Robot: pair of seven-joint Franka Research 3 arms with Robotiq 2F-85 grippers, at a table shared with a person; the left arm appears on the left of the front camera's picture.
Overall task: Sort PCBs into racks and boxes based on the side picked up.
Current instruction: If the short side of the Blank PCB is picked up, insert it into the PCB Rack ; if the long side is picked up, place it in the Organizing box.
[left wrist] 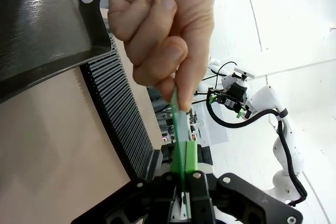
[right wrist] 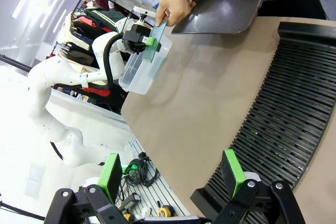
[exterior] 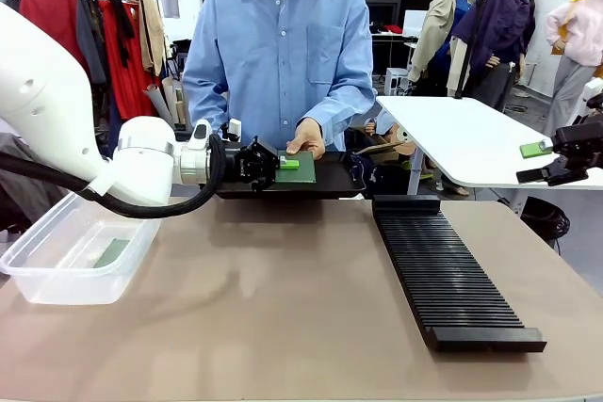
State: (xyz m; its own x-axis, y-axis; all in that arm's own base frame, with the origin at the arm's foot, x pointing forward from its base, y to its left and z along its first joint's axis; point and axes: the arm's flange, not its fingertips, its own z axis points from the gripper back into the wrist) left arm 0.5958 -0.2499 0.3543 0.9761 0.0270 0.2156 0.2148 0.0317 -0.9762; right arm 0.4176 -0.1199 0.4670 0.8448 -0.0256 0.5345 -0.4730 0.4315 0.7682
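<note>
Handover stage — a PCB is pinched edge-on between the left gripper fingers, its far end held by the person's hand; one board is already in the box, the rack is judged unfilled — right gripper is spread, nothing between its fingers.

Left tool pinches a PCB edge-on — the person's hand grips its top.

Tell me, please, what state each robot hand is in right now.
Left hand: closed on the PCB; person's hand also pinches it.
Right hand: open, empty.
</note>
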